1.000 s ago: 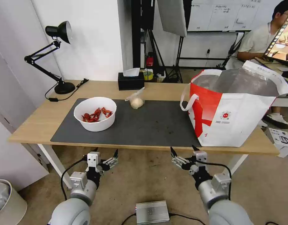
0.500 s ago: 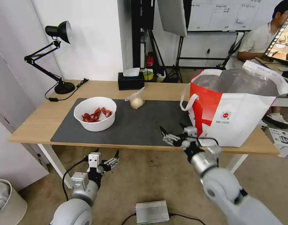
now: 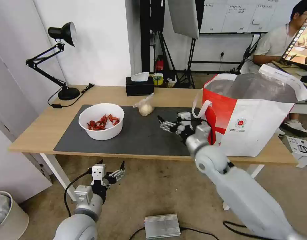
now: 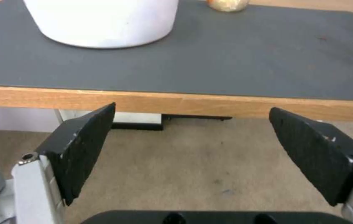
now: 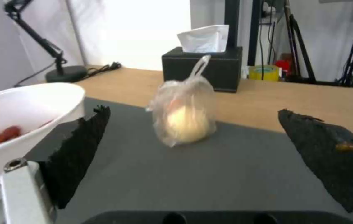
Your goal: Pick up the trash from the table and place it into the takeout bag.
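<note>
Dark grey mat (image 3: 140,136): lies on the light-wood table (image 3: 36,130); my right gripper (image 3: 169,122) hangs above it with jaws spread wide and nothing between them.
Knotted clear bag (image 5: 183,115): straight ahead of my right jaws, near but apart, upright on the mat with a pale lump inside.
White round bowl (image 3: 101,120): off to the left of my right jaws, resting on the mat, red crayfish shells (image 3: 103,122) inside.
Takeout bag (image 3: 253,116): just beside and behind my right wrist, standing open, silvery foil lining showing.
Left gripper (image 3: 110,170): parked below the table's near edge, jaws wide, empty.
Progress: as I judge it, the bowl and the knotted bag are left to clear; what already sits in the tote I cannot tell.
Writing: a small round red logo (image 3: 240,123) on the tote's white panel, with print beneath too small to read.
Black tissue box (image 5: 202,66): beyond the knotted bag, not trash.
</note>
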Controlling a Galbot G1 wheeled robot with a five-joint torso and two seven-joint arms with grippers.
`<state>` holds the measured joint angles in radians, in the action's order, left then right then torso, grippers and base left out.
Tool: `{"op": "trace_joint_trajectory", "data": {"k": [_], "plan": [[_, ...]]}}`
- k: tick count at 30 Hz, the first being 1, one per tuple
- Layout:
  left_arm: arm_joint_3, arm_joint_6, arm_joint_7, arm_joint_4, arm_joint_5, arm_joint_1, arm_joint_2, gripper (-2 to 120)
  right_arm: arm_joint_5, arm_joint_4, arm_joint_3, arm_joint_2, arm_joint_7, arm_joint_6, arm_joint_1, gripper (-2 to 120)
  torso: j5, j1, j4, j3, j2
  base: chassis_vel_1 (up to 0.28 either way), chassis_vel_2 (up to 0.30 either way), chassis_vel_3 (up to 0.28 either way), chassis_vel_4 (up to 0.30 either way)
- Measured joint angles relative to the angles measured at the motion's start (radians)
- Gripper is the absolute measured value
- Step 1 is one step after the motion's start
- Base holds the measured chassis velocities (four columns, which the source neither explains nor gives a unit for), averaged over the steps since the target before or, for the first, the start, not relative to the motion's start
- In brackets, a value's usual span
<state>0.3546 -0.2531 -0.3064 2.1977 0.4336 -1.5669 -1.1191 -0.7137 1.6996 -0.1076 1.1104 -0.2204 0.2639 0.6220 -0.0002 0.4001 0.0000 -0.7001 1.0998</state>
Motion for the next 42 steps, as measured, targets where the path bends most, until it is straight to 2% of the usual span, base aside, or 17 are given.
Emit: {"op": "trace_joint_trajectory", "data": {"k": [2,3,6,10,16,32,36,42], "plan": [[0.005,0.0,0.0,0.0,0.0,-0.003,0.002,100,0.002,-0.096,-0.032,0.047,0.004,0.007,-0.084,100,0.0,0.0,0.0,0.0,0.0,0.0,0.0,0.0,0.0],[0.005,0.0,0.0,0.0,0.0,-0.003,0.002,100,0.002,-0.096,-0.032,0.047,0.004,0.007,-0.084,100,0.0,0.0,0.0,0.0,0.0,0.0,0.0,0.0,0.0],[0.012,0.001,0.0,0.0,0.0,-0.005,0.006,100,0.007,-0.213,-0.07,0.097,0.01,0.017,-0.172,100,0.0,0.0,0.0001,0.0,0.0,0.0,0.0,0.0,0.0],[0.015,0.002,0.0,0.0,0.001,-0.008,0.006,100,0.012,-0.298,-0.094,0.132,0.012,0.029,-0.228,100,0.0,0.0,0.0002,0.0,0.0,0.0,0.0,0.0,0.0],[0.019,0.004,0.0,0.0,0.001,-0.014,0.005,100,0.037,-0.516,-0.123,0.23,0.012,0.049,-0.347,100,0.0,0.0,-0.0001,0.0,0.0,0.0,0.0,0.0,0.0],[0.027,0.007,0.001,0.005,0.005,-0.019,0.002,100,0.048,-0.766,-0.149,0.374,0.049,0.1,-0.476,100,0.0,0.0,0.0001,0.0,0.0,0.0,0.0,0.0,0.0],[0.028,0.009,0.001,0.005,0.004,-0.02,-0.002,100,0.095,-0.875,-0.142,0.429,0.074,0.107,-0.501,100,0.0001,0.0,-0.0001,0.0,0.0,0.0,0.0,0.0,0.0],[0.028,0.024,0.003,0.005,0.004,-0.024,-0.005,100,0.144,-0.961,-0.124,0.465,0.102,0.099,-0.523,100,0.0001,0.0,0.0003,0.0,0.0,0.0,0.0,0.0,0.0]]}}
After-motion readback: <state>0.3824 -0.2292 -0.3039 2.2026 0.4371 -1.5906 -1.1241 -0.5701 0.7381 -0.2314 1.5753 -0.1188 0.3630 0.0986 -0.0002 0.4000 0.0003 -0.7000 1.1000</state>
